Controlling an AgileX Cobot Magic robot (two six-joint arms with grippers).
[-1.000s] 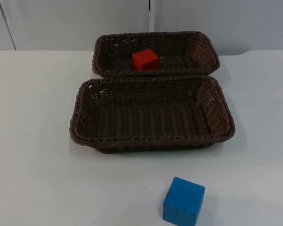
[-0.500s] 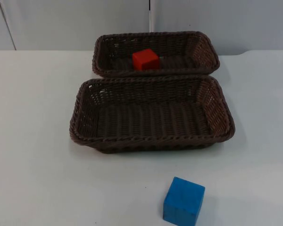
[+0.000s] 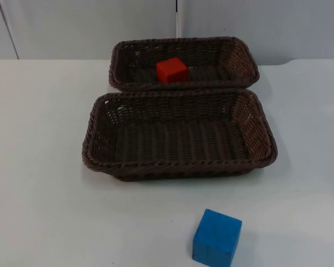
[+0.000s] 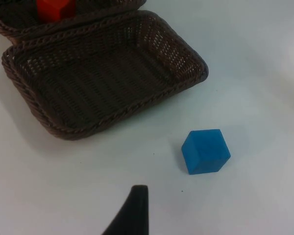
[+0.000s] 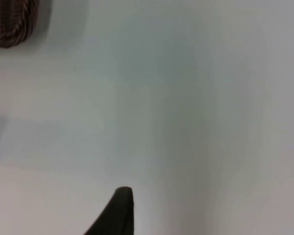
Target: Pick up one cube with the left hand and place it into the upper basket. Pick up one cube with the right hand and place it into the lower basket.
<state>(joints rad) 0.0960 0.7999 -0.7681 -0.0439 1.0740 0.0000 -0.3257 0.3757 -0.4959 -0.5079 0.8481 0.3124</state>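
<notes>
On the table, blue cube (image 3: pixel 216 237) and red cube (image 3: pixel 172 69) unmoved; hands empty, though whether open or closed can't be told.

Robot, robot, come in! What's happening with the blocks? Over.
Red cube in upper basket. Blue cube on table, lower basket waiting for it. Nothing in the way.

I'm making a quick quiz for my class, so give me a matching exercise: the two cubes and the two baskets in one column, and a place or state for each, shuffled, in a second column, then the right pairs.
Column one:
1. red cube
2. blue cube
3. upper basket
4. lower basket

Column two:
A. has no cube in it
B. lies on the bare table
C. sits inside a basket
D. holds a cube

Pairs: 1-C, 2-B, 3-D, 4-A
</notes>
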